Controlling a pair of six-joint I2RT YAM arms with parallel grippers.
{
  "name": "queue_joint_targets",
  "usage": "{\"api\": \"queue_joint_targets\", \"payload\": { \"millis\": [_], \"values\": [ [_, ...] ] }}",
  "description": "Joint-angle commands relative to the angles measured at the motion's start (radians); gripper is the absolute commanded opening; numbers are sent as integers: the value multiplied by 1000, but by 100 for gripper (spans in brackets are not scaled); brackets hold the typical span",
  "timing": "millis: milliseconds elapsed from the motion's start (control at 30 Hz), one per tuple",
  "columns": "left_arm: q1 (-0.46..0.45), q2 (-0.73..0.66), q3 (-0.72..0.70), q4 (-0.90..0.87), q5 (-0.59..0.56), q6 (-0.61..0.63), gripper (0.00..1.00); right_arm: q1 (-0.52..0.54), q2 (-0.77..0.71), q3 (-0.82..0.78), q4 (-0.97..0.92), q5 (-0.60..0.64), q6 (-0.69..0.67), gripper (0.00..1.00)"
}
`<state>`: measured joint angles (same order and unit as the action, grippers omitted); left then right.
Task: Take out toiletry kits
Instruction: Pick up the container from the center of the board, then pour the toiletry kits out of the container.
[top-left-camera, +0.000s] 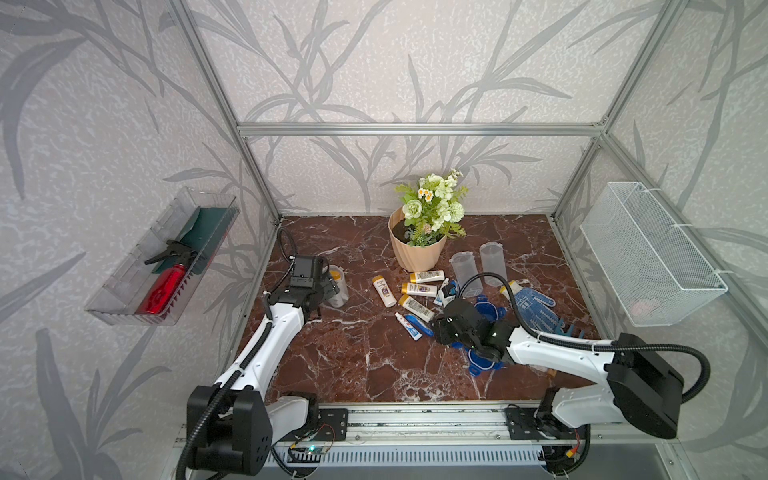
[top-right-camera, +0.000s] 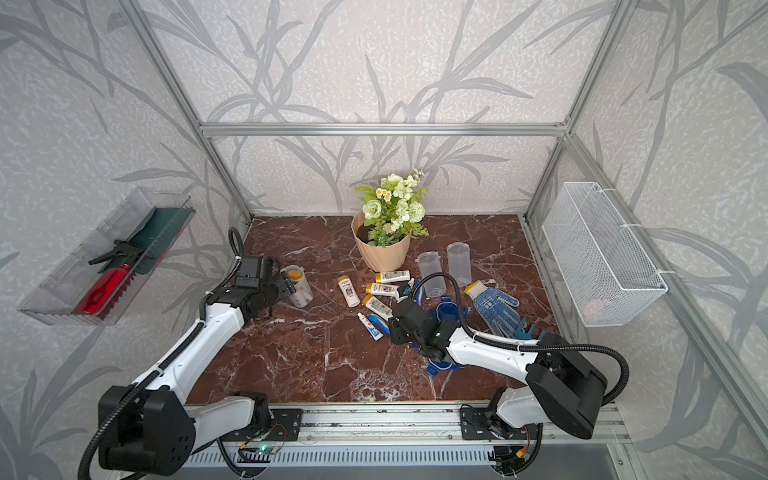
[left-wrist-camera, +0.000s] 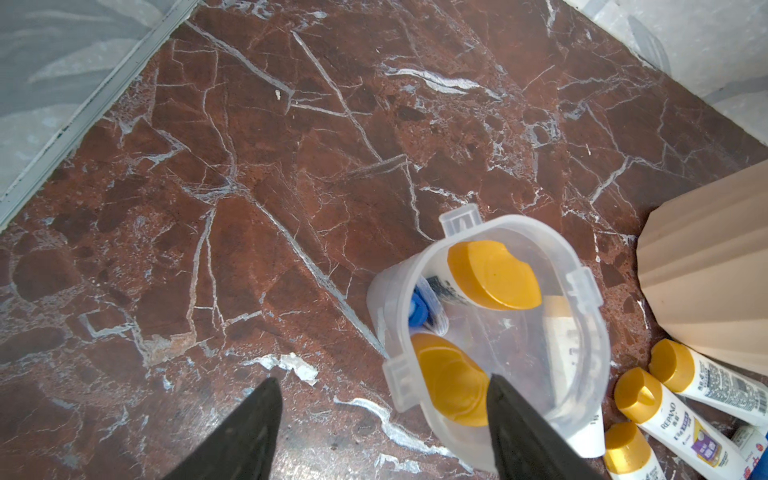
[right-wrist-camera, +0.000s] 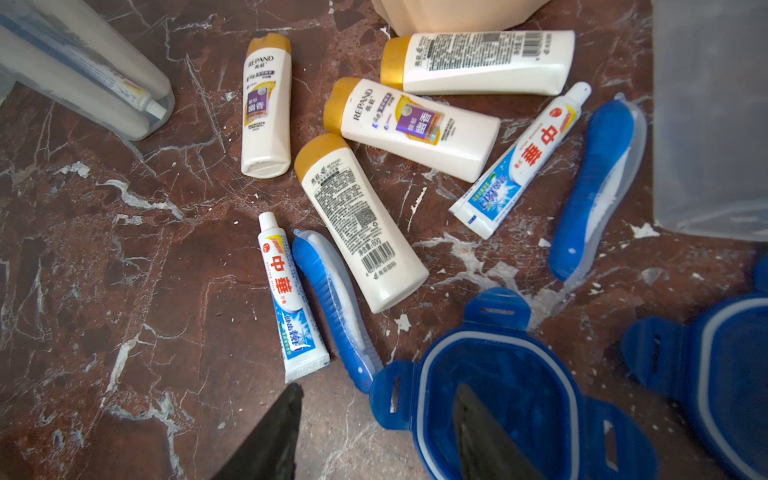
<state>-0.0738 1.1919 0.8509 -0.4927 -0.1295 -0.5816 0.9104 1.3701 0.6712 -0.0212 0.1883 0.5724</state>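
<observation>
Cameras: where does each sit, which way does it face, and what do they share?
Top views: high behind the bases, looking down over the marble table; both whole arms, left gripper, right gripper.
Left wrist: on the left arm, looking down past its fingertips into the open jar.
Right wrist: on the right arm, looking down past its fingertips at bottles, blue lid.
Shared: bottles show in every view.

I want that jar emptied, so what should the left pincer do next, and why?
Probably close the left pincer on the jar at its rim. Its jaws stand open astride that rim, and bottles are inside, so a grip there would likely let it tip them out.
</observation>
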Motion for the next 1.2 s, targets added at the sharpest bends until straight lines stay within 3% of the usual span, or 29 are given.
{"api": "queue_joint_targets", "payload": {
  "millis": [0, 67, 167, 300, 400, 500, 533, 567, 767, 900, 1167],
  "values": [
    [6, 11, 22, -9, -26, 2, 61, -4, -5, 2, 35, -19, -8, 58],
    [6, 21, 21, -3, -25, 1, 50, -4, 0, 1, 41, -24, -9, 58],
    [6, 39, 21, -4, -24, -2, 43, -4, 1, 6, 46, -37, -23, 58],
    [6, 41, 17, -4, -11, -8, 15, -5, 0, 9, 56, -51, -49, 58],
    [6, 24, 14, -9, 10, -9, 0, -4, 0, 10, 76, -69, -73, 59],
    [6, -8, 20, -22, 68, -8, 0, -4, 0, 13, 114, -117, -125, 63],
    [6, -23, 28, -30, 101, -7, 0, -4, -2, 17, 124, -138, -151, 85],
    [6, -37, 37, -35, 132, -3, 0, -4, -2, 25, 129, -159, -180, 99],
    [6, -109, 139, -133, 420, 52, 0, -2, -45, 50, 139, -224, -355, 99],
    [6, -136, 158, -183, 646, 85, 0, 27, -111, 7, 243, -242, -508, 99],
    [4, -179, 120, -231, 978, 110, 0, 134, -201, 33, 224, -126, -823, 99]
  ]
}}
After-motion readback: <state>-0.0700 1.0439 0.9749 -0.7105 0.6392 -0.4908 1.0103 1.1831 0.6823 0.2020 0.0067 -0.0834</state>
